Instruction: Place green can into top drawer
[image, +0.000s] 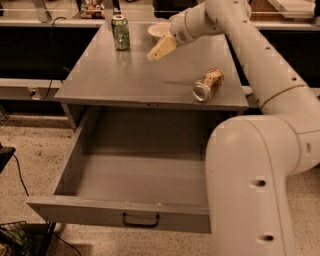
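The green can (120, 32) stands upright at the far left of the grey table top (115, 75). My gripper (159, 50) hangs above the table's far middle, to the right of the green can and apart from it, holding nothing that I can see. The top drawer (135, 180) is pulled fully out below the table and is empty; its dark handle (140, 220) is on the front panel. My white arm fills the right side of the view and hides the drawer's right end.
A tan-and-gold can (208, 85) lies on its side near the table's front right edge. A white bowl (158, 30) sits at the far edge behind my gripper. Cables (20, 175) run over the speckled floor at the left.
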